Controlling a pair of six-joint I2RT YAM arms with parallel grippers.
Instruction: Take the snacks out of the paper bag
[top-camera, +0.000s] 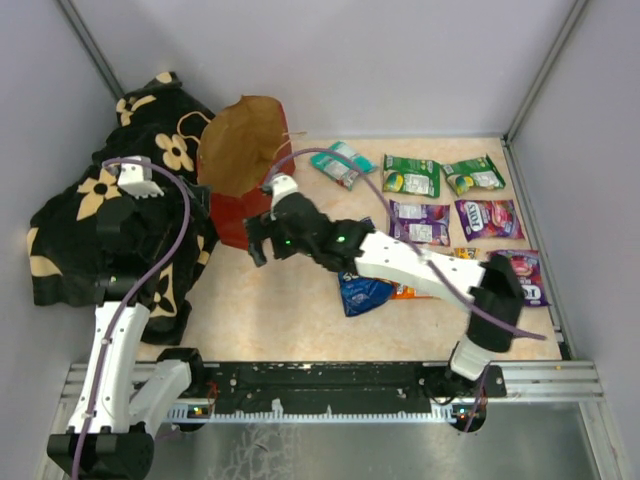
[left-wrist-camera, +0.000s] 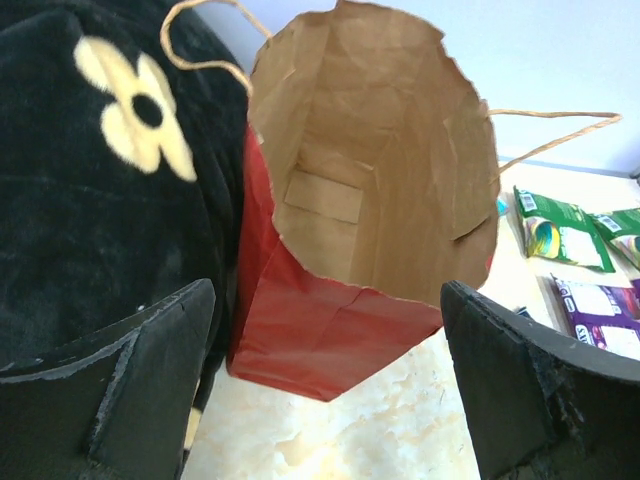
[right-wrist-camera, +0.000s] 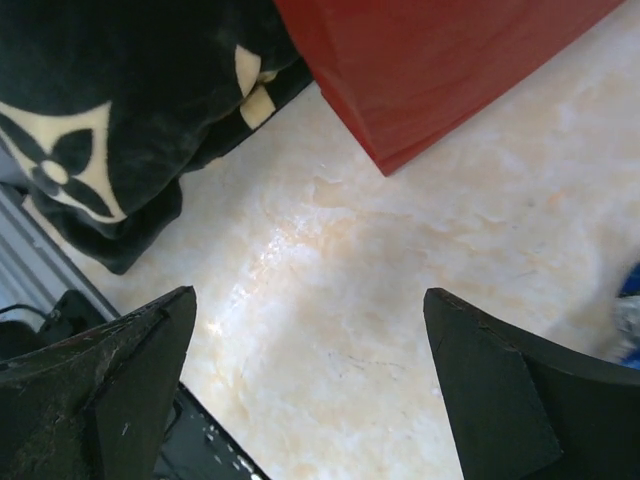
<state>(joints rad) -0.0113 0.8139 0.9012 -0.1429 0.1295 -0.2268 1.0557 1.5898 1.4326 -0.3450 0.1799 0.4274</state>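
The red paper bag (top-camera: 232, 212) stands upright at the back left, its brown mouth (left-wrist-camera: 370, 150) open; no packet shows inside it. The snacks lie on the table to the right: a teal packet (top-camera: 340, 163), two green ones (top-camera: 411, 175) (top-camera: 474, 175), two purple ones (top-camera: 419, 222) (top-camera: 488, 217), a pink-red one (top-camera: 525, 275), an orange one (top-camera: 405, 290) and the blue Doritos bag (top-camera: 362, 293) partly under my right arm. My left gripper (left-wrist-camera: 328, 290) is open and empty, just short of the bag's mouth. My right gripper (top-camera: 258, 240) is open and empty above bare table beside the bag's red corner (right-wrist-camera: 400, 120).
A black blanket with cream flowers (top-camera: 110, 210) is heaped at the left, touching the bag. The bag's cord handles (left-wrist-camera: 545, 135) stick out sideways. Grey walls close the back and sides. A metal rail (top-camera: 330, 380) runs along the near edge.
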